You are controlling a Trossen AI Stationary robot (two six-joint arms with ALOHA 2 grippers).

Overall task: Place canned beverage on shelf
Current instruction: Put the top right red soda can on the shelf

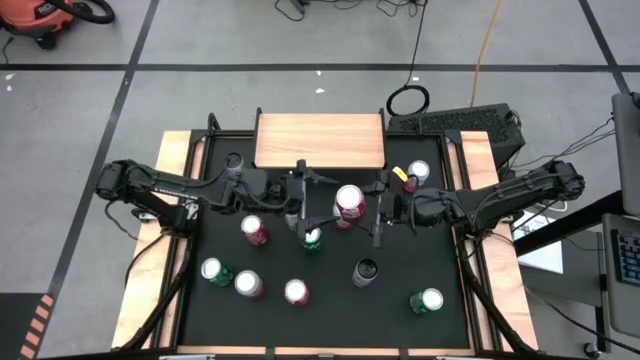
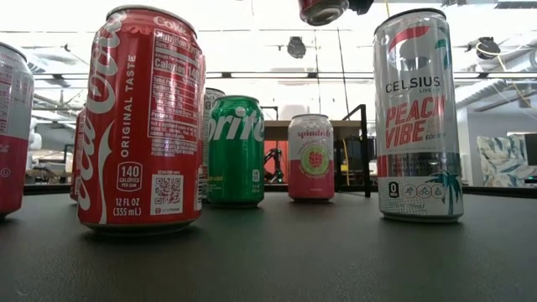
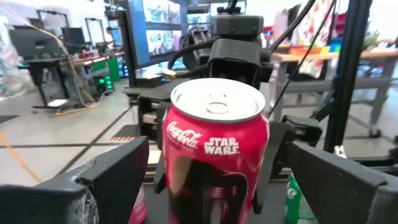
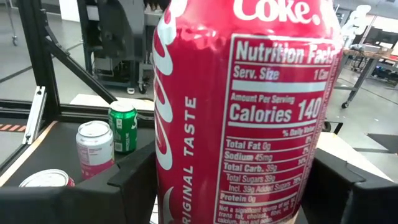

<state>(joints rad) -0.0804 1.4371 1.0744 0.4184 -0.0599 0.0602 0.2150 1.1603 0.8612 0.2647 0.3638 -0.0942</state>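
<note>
Pinched between the two dark fingers of the right gripper (image 4: 242, 183): a tall red aluminium Coca-Cola can (image 4: 245, 106), upright, nutrition panel turned to the wrist camera. Held clear of the large black mat (image 1: 330, 300); in the low view, seen only as a red base (image 2: 323, 10) at the top edge, higher than the standing cans.

Facing it from the other side, the left gripper (image 1: 318, 205), fingers spread wide, gripping nothing. From its wrist, the silver lid and Star Wars print of the held can (image 3: 214, 149) just ahead of those fingers; touching or not, cannot tell.

Directly beyond the held can (image 1: 349, 203), at the far edge of the mat: the small rectangular shelf with a light wood top (image 1: 320, 140), near the can but apart from it.

Under the left gripper, a green can (image 1: 312, 238). Just beside it, a silver-grey can (image 1: 254, 230).

Spread over the near half of the mat, more cans, some close together. Closest to the low camera, a red Coca-Cola can (image 2: 143, 117) and a silver Celsius can (image 2: 417, 113); farther back between them, a green Sprite can (image 2: 235, 151) and a pink Spindrift can (image 2: 311, 158).
</note>
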